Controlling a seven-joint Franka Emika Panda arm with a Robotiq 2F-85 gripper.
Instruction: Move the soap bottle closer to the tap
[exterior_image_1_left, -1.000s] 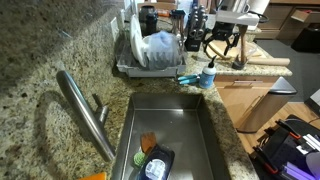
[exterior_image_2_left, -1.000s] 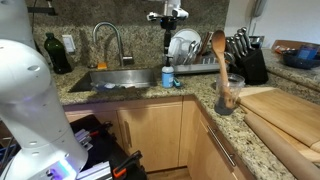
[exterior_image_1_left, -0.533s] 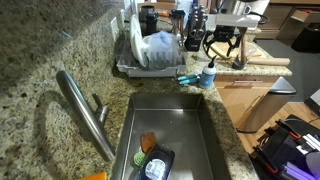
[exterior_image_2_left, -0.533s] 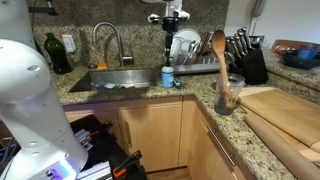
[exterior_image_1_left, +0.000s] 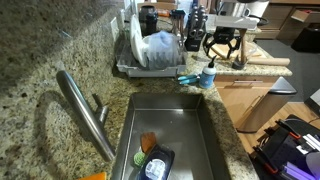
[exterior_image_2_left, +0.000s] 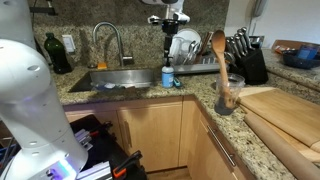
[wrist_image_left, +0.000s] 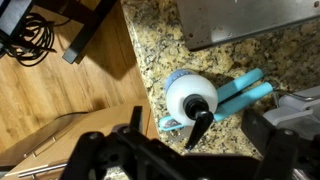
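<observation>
The soap bottle (exterior_image_1_left: 208, 75) stands upright on the granite counter at the sink's corner, far from the tap (exterior_image_1_left: 85, 112). It is a white pump bottle with a blue label and a dark pump head. It also shows in the other exterior view (exterior_image_2_left: 167, 75), where the curved tap (exterior_image_2_left: 108, 36) rises behind the sink. My gripper (exterior_image_1_left: 222, 48) (exterior_image_2_left: 169, 30) hangs open above the bottle, not touching it. In the wrist view the bottle's white top (wrist_image_left: 190, 92) lies between my spread fingers (wrist_image_left: 200, 135).
A teal two-handled can opener lies against the bottle. A dish rack (exterior_image_1_left: 150, 52) with a bowl stands behind it. The steel sink (exterior_image_1_left: 205, 130) holds a container and sponge (exterior_image_1_left: 155, 162). A knife block (exterior_image_2_left: 246, 60), a spoon jar (exterior_image_2_left: 227, 92) and a cutting board (exterior_image_2_left: 285, 110) are nearby.
My gripper has come down slightly toward the bottle. The bottle and can opener have not moved.
</observation>
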